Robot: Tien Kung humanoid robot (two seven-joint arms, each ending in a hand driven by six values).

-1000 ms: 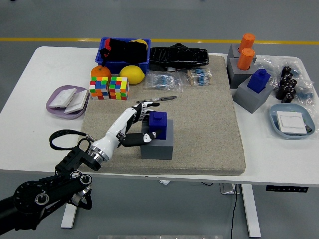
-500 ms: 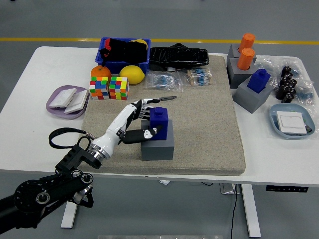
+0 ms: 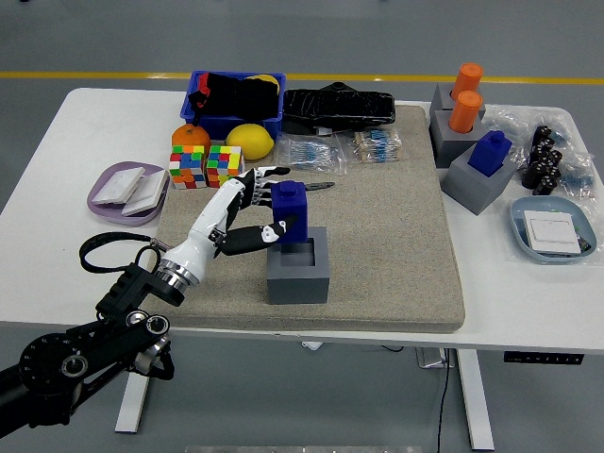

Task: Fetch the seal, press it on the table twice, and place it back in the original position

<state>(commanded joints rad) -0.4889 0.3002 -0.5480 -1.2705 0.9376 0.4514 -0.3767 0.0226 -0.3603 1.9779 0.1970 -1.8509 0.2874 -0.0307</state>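
Lifting now, the robot's white-and-black left hand (image 3: 247, 212) has its fingers wrapped around the blue block-shaped seal (image 3: 289, 211), which has risen clear of the square grey holder (image 3: 298, 269) just below-right, its socket now empty.

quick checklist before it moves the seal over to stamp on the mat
1. Grip: left robot hand has its fingers closed around the blue seal: ok.
2. Seal out of the grey holder: its socket shows open and the seal sits above it; whether the base is fully clear: cannot tell.
3. Seal upright: roughly vertical: ok.
4. Free pressing spot on the beige mat: bare area to the right of the holder: ok.
5. Obstacles nearby: the pen lies just behind the seal, so avoid moving that way: not ok.
6. Right robot hand: not in view: cannot tell.
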